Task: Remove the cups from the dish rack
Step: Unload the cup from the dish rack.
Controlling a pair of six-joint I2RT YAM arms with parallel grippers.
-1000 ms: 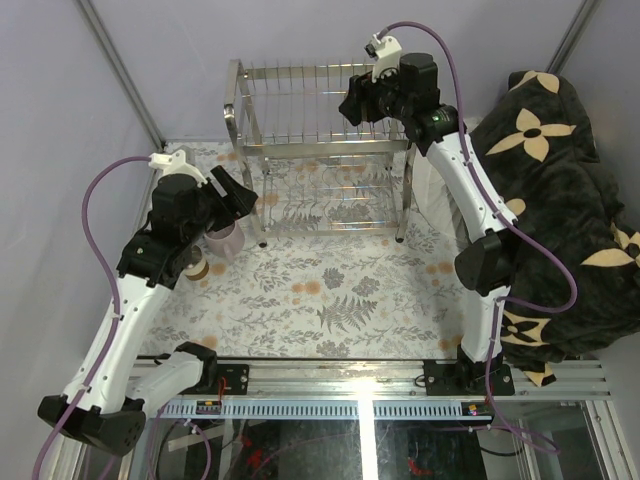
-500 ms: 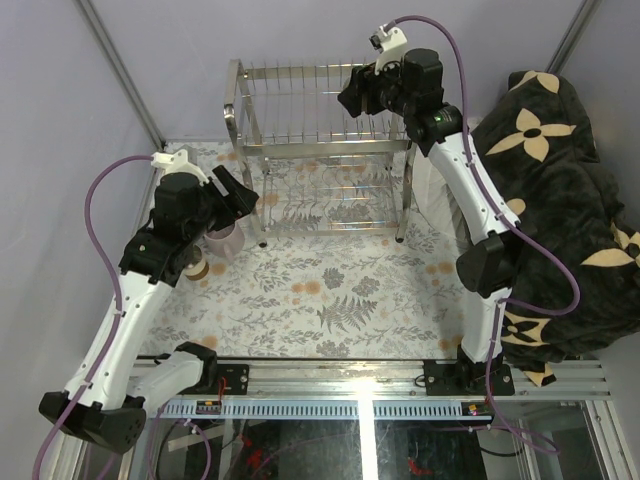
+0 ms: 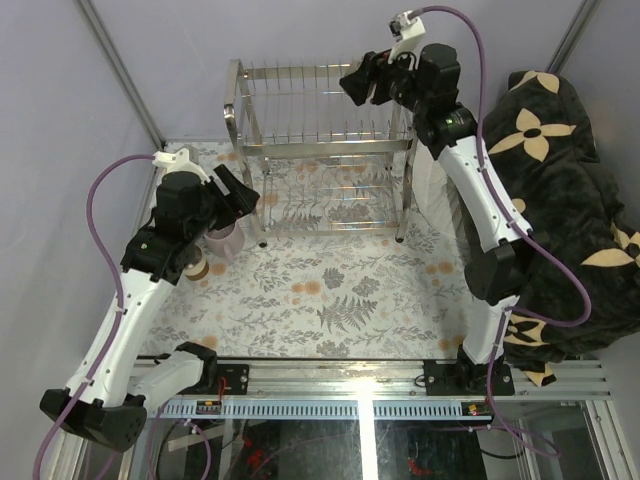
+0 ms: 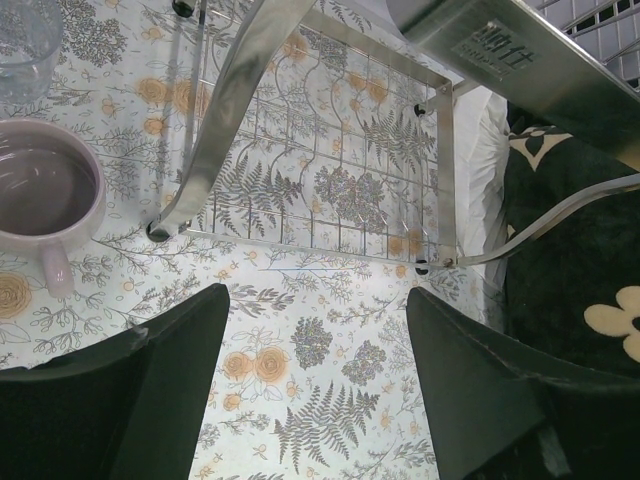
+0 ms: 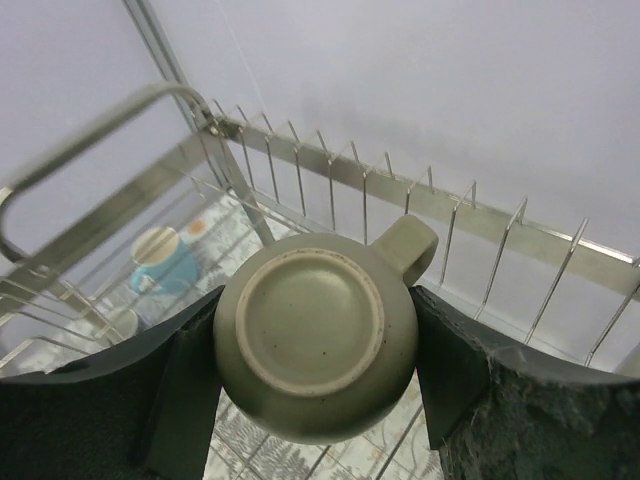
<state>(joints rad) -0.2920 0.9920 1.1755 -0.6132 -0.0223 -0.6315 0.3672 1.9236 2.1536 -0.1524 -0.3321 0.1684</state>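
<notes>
Olive-grey mug (image 5: 315,340), base toward the wrist camera, is clamped between the fingers of the right gripper (image 5: 318,365) at the top tier of the dish rack (image 3: 320,148), toward the far right corner of the counter (image 3: 330,300). Its handle points at the thin upright wires. I judge it could snag one as the arm pulls clear, twisting the mug in a grip that bears only on curved sides, and it might drop. The right jaws are spread to the mug's full width and pressed against it. The left gripper (image 4: 315,335) hangs near the left edge, jaws wide apart and empty, beside a lilac mug (image 4: 50,195) standing on the counter by the rack's front left foot.
</notes>
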